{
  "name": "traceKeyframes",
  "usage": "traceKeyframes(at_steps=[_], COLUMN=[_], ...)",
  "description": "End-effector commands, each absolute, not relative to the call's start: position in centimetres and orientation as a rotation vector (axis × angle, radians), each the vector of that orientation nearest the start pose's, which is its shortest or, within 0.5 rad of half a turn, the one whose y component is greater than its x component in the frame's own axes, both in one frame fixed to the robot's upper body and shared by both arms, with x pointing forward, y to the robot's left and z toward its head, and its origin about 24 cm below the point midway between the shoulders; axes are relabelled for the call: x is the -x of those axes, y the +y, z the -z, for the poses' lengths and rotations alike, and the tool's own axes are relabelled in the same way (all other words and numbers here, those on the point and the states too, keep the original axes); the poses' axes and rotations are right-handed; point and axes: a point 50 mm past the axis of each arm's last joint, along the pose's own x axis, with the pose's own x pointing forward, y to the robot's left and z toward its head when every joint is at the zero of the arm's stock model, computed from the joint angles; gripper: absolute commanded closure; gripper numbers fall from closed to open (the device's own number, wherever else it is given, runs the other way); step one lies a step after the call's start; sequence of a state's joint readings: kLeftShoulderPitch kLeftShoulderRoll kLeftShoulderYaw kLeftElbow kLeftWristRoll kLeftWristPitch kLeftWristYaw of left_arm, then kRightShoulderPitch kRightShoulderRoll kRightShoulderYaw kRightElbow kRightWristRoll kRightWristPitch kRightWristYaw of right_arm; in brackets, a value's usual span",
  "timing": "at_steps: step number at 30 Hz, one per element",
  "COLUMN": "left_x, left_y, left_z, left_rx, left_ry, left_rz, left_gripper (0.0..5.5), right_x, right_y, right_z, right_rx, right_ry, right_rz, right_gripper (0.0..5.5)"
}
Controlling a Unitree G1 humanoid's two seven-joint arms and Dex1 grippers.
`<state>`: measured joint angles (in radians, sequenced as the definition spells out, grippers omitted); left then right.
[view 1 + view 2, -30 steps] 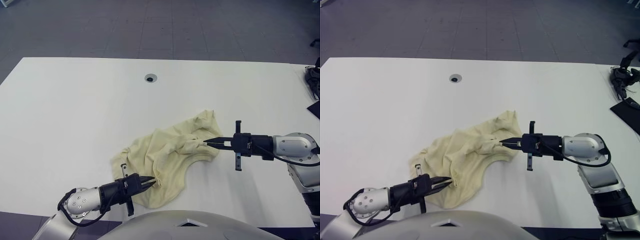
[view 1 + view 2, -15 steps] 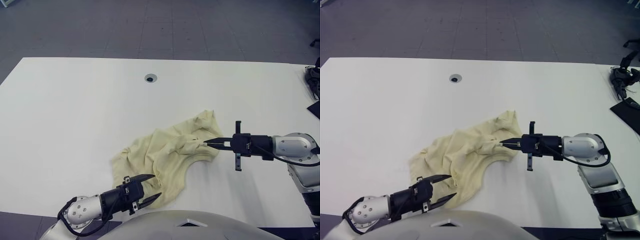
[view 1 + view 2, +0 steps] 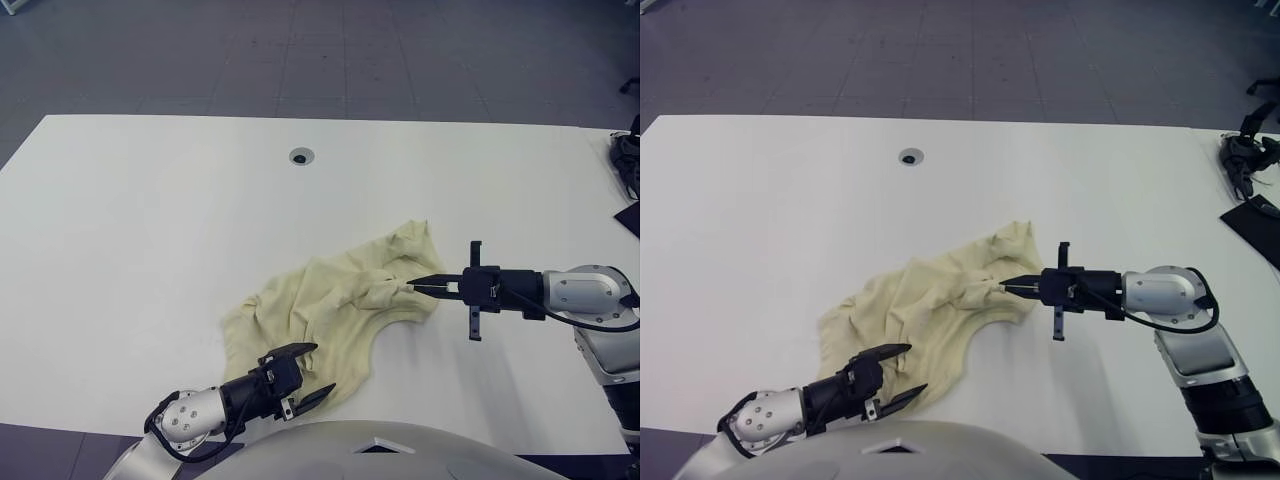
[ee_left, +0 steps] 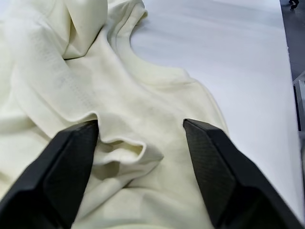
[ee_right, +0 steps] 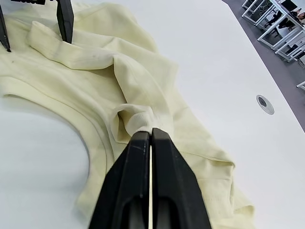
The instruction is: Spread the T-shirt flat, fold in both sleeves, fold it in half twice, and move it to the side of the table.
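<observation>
Currently the left gripper, jaws spread, hovers at the front edge of the tabletop, straddling the near hem of the T-shirt, so it is the nearer arm for that corner. The crumpled T-shirt lies front of centre, stretching rightward to the right gripper, whose jaws pinch a fold.

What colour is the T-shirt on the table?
The T-shirt is plain pale yellow, with no pattern. It shows best in the left eye view.
</observation>
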<state>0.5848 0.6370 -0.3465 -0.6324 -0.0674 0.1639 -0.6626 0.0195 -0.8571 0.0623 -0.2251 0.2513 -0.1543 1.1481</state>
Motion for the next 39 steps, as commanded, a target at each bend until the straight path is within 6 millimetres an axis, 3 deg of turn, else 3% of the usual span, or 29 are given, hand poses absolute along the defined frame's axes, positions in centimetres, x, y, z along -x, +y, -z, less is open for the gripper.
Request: traceKeyframes(at_steps=[1, 6, 17, 25, 31, 39], left_x=[-10.0, -10.7, -10.3, -10.3, -10.7, -10.1], left_y=[13.5, 14.2, 14.2, 14.3, 14.2, 14.8], left_z=[-4.2, -5.0, -4.8, -4.7, -6.6, -6.8], left_rx=[-0.268, -0.275, -0.25, -0.236, -0.134, -0.081], left_ry=[0.373, 0.341, 0.354, 0.355, 0.275, 0.313], left_rz=[1.077, 1.039, 1.076, 1.073, 1.062, 1.017], left_gripper=[2.92, 3.76, 5.49, 5.49, 5.49, 4.17], right_x=[-21.1, -21.0, -21.0, -20.9, -20.9, -20.9], right_y=[-20.6, -20.6, -20.6, -20.6, -20.6, -20.7], right_z=[-11.3, -11.1, -11.0, -10.9, -10.9, -10.9], right_rx=[0.707, 0.709, 0.709, 0.709, 0.708, 0.71], right_ry=[0.078, 0.083, 0.089, 0.09, 0.09, 0.095], right_rz=[-1.326, -1.325, -1.328, -1.33, -1.33, -1.336], right_gripper=[5.5, 5.5, 5.5, 5.5, 5.5, 5.5])
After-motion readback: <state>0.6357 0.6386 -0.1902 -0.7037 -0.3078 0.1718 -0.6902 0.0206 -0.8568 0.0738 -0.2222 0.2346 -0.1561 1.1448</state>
